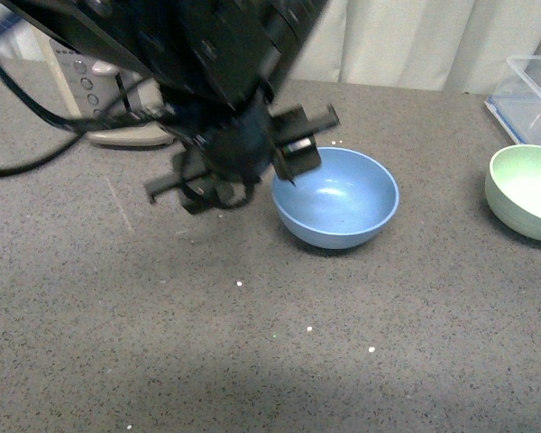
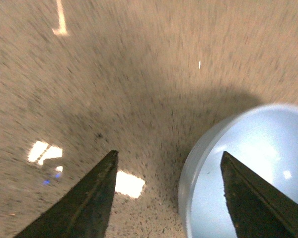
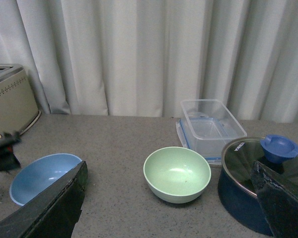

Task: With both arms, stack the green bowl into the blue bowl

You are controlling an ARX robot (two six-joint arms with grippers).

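Left hand (image 2: 169, 156) is held spread above the blue bowl's (image 2: 260, 148) rim, to be lowered squarely astride it before being closed.

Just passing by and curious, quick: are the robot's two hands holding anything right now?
Left hand: open, one finger each side of the rim of the blue bowl, holding nothing.
Right hand: open and empty, green bowl lying ahead of it.
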